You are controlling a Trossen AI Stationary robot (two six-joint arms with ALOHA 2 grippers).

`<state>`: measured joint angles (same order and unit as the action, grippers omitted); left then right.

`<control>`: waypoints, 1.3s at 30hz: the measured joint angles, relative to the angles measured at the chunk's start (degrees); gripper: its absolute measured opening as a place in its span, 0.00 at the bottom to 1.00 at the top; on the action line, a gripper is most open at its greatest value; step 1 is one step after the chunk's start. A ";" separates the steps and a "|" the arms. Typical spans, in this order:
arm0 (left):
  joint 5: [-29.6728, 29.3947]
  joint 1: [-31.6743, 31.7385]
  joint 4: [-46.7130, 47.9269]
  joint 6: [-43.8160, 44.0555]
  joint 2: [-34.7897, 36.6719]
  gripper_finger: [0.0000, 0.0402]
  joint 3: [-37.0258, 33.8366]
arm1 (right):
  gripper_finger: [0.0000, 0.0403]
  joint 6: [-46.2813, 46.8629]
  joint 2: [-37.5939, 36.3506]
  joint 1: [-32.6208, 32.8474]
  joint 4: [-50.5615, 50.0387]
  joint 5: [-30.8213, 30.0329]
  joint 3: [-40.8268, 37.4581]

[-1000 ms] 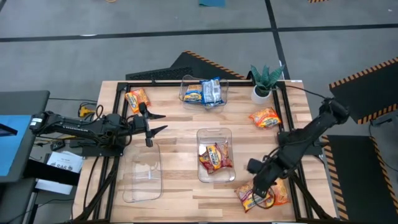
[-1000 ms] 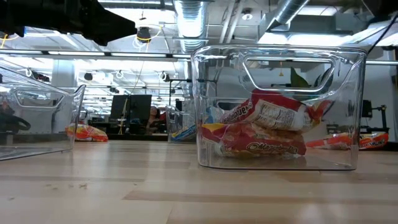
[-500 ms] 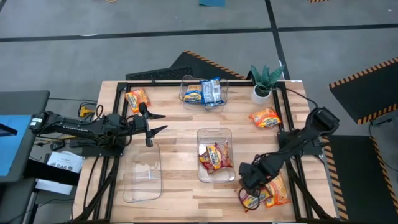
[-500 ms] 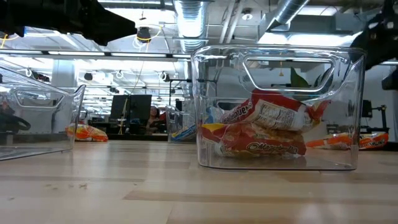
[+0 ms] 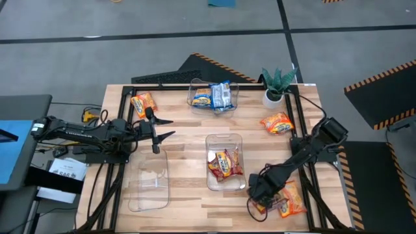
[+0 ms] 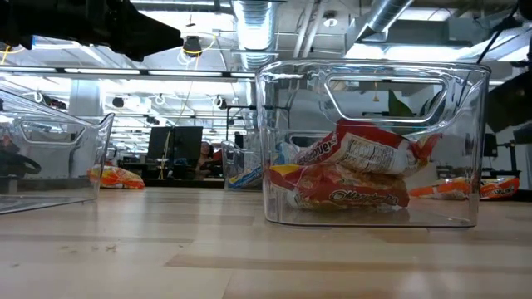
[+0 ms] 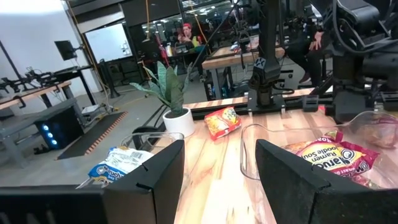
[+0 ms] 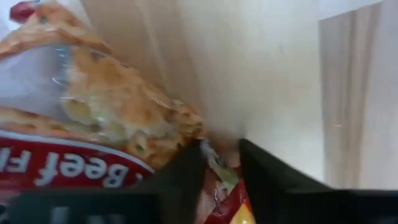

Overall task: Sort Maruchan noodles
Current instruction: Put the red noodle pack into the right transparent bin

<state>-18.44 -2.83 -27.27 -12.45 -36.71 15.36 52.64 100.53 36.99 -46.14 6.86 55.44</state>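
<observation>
My right gripper [image 5: 255, 195] is low over the table's near right corner, closing on a red-brown noodle packet [image 8: 93, 124]. An orange packet [image 5: 290, 198] lies beside it. The middle clear bin [image 5: 224, 139] holds red-brown packets [image 5: 224, 164], and the far bin [image 5: 195, 88] holds blue packets [image 5: 214, 96]. One orange packet [image 5: 143, 103] lies flat at the far left and another [image 5: 277, 122] at the right. My left gripper [image 5: 166, 128] is open and empty, above the table left of the middle bin. My right gripper is closing on the red-brown packet's crinkled edge [image 8: 219, 163] with its two fingers [image 8: 186, 177]. The rest of the packet spreads out beyond the fingers over the wood. I cannot tell whether it is lifted clear.
An empty clear bin [image 5: 148, 179] stands at the near left. A potted plant [image 5: 276, 84] stands at the far right corner. The black frame rail [image 5: 305, 162] runs along the right edge under my right arm. Bare wood lies between the bins.
My right gripper has come down toward the table at the near right corner, and its arm has folded lower over the right rail. My left arm has kept still.
</observation>
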 joint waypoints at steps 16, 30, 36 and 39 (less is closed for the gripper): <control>-0.26 -0.01 -0.02 -0.48 0.00 0.47 0.00 | 0.02 -1.69 -14.51 -2.27 -0.20 -5.98 -0.33; -0.24 0.00 -0.12 -0.46 0.00 0.47 0.01 | 0.02 -2.66 -30.89 -3.76 -1.39 -10.01 3.11; -0.24 0.00 -0.24 -0.46 0.00 0.47 -0.01 | 0.02 -10.44 -32.17 -6.92 -7.92 -15.74 11.92; -0.24 -0.02 -0.25 -0.46 0.00 0.47 0.00 | 0.02 -16.56 -31.91 -9.53 -7.42 -18.25 15.67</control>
<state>-18.68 -2.85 -27.52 -12.91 -36.71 15.37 36.08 68.62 27.46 -53.56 -11.39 71.11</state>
